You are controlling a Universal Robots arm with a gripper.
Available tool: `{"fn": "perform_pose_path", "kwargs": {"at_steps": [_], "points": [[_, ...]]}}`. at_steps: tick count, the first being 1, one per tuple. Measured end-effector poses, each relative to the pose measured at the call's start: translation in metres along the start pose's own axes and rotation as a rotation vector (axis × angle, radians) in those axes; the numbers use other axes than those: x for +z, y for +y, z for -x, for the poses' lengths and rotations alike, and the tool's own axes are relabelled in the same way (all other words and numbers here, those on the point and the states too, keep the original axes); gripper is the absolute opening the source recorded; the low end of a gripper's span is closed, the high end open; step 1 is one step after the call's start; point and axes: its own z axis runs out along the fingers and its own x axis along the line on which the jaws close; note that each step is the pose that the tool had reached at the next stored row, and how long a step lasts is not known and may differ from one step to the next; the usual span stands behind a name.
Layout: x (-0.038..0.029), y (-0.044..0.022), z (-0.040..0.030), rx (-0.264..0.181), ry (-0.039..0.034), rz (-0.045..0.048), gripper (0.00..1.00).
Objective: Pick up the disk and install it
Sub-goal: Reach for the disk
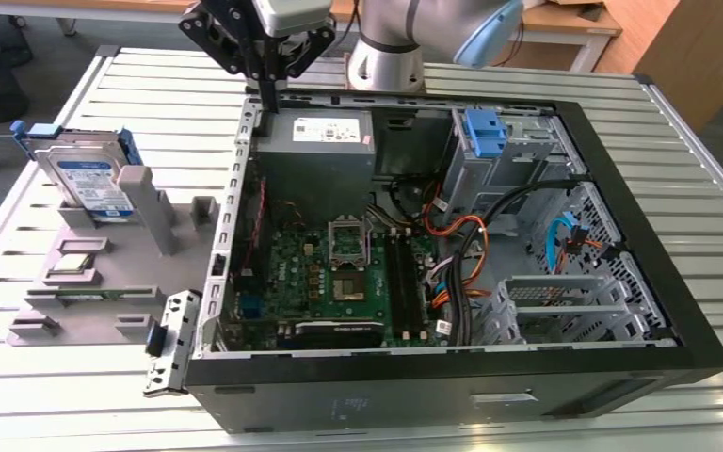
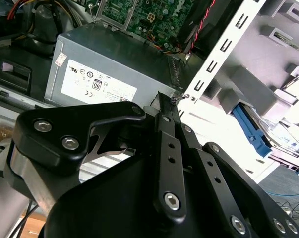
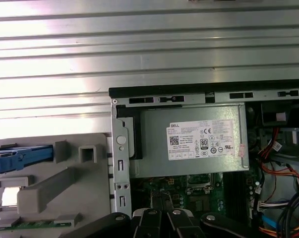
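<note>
The disk (image 1: 91, 181) is a silver hard drive with a white-and-blue label in a blue carrier. It stands on edge in a grey fixture (image 1: 110, 282) at the exterior view's left, beside the open computer case. Its blue carrier edge also appears in the second wrist view (image 2: 253, 135) and the first wrist view (image 3: 21, 158). My gripper (image 1: 265, 102) hangs over the case's back left corner by the power supply, well apart from the disk. Its fingers (image 2: 164, 106) are pressed together with nothing between them.
The open black computer case (image 1: 613, 377) lies on a slatted metal table (image 1: 86, 414). Inside are a grey power supply (image 1: 317, 141), a green motherboard (image 1: 336, 282), orange and black cables (image 1: 462, 245), and a grey drive cage with a blue bracket (image 1: 484, 132).
</note>
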Motion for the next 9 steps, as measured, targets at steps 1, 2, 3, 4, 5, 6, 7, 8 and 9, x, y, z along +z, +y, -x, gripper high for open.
{"fn": "perform_pose_path", "kwargs": {"at_steps": [1,2,3,4,5,6,7,8,9], "points": [[0.0000,0.0000,-0.0002,0.000,0.0000,0.0001,0.10],[0.0000,-0.0001,-0.0013,0.000,0.0000,0.0000,0.10],[0.0000,-0.0002,-0.0026,0.000,-0.0001,0.0000,0.10],[-0.0001,-0.0002,-0.0027,0.000,0.0000,0.0000,0.10],[0.0000,-0.0002,-0.0029,0.000,-0.0001,0.0000,0.10],[0.0000,-0.0002,-0.0031,0.000,-0.0001,0.0001,0.10],[-0.0001,-0.0002,-0.0033,0.000,-0.0001,0.0001,0.10],[-0.0001,-0.0003,-0.0035,0.000,-0.0001,0.0001,0.10],[-0.0001,-0.0003,-0.0038,0.000,-0.0001,0.0001,0.10]]}}
